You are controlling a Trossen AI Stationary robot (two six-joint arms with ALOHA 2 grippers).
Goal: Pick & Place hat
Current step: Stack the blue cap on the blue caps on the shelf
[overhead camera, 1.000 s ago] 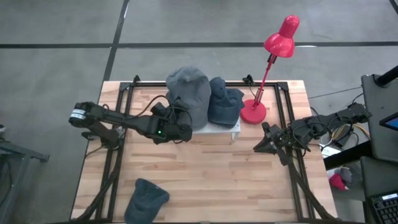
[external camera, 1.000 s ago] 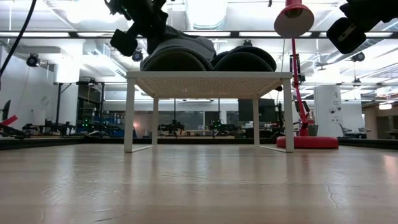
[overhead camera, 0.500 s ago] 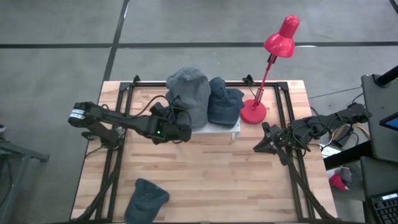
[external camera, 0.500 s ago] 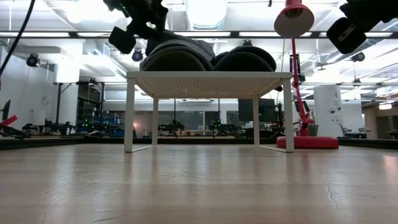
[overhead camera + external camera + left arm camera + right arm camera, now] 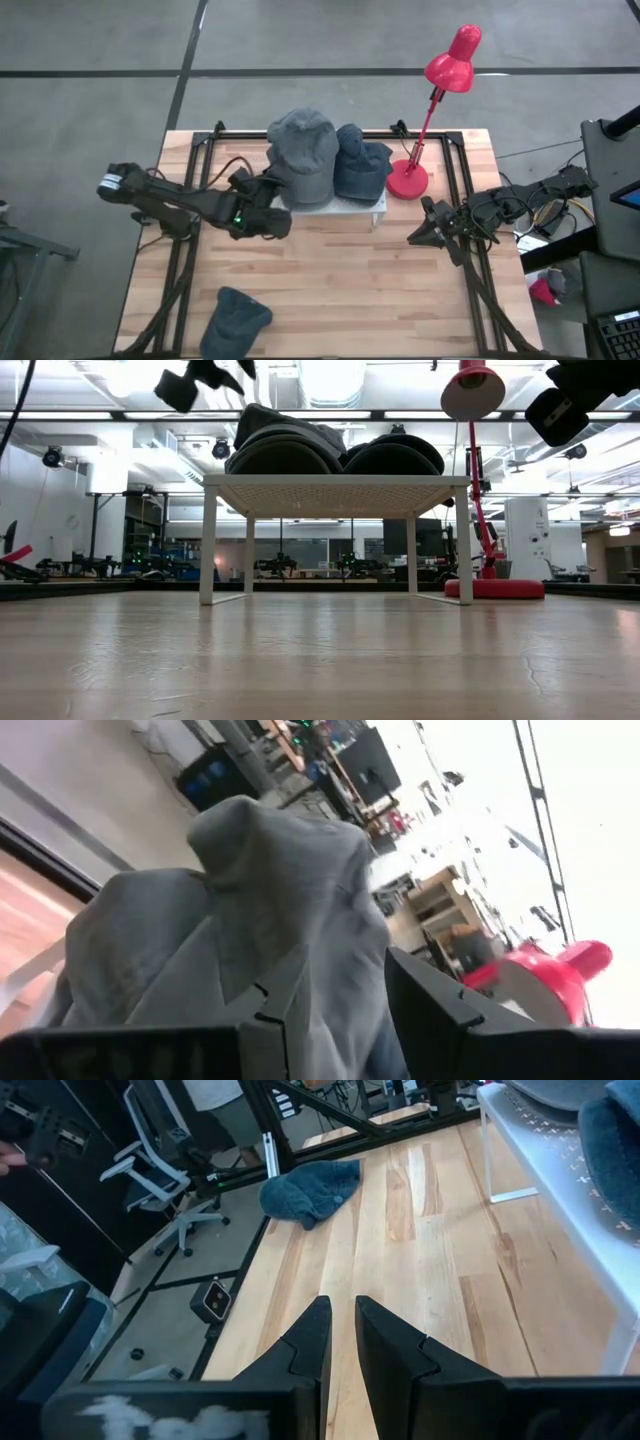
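Grey hat [image 5: 303, 150] lying on white rack [image 5: 352, 205], touching navy hat [image 5: 358, 160]. Left gripper [image 5: 280, 218] just beside grey hat's near edge, fingers [image 5: 268, 1020] apart, clamped on nothing. Right gripper [image 5: 415, 237] parked at table's right edge, fingers nearly together, empty. Third hat [image 5: 236, 318] lying at near left corner of table [image 5: 350, 290], apparently next to fetch. Likely risks: snagging grey cloth on a fingertip while backing off, dragging hat off rack; nudging rack sideways; knocking navy hat toward lamp [image 5: 408, 180].

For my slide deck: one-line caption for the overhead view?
Grey and navy fabric caps on a white rack; left gripper beside them, open.
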